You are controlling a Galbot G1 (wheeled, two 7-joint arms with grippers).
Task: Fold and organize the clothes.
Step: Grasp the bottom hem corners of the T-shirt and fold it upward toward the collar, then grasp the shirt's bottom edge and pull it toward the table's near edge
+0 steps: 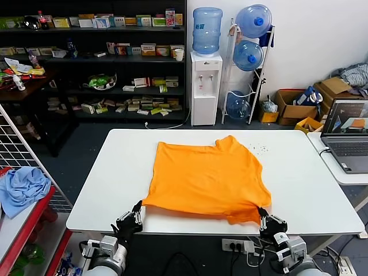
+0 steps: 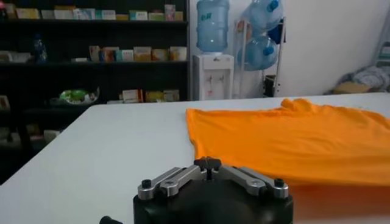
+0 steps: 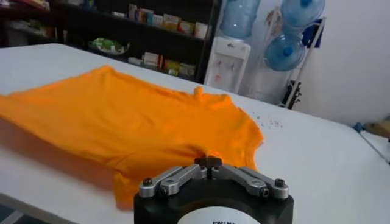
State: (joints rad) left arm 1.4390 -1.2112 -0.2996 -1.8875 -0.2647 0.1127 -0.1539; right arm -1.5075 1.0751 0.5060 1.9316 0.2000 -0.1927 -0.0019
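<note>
Orange T-shirt (image 1: 207, 177) mid-frame on white bench (image 1: 103, 190), near edge lifted, left end effector (image 1: 133, 217) and right end effector (image 1: 267, 219) pinched together at its bottom corners

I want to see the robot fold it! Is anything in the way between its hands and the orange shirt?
Nothing visible is. The orange T-shirt lies on the white table, its near edge held up. The left gripper sits at the table's near edge by one shirt corner, the right gripper by the other. Only the shirt itself is between.
</note>
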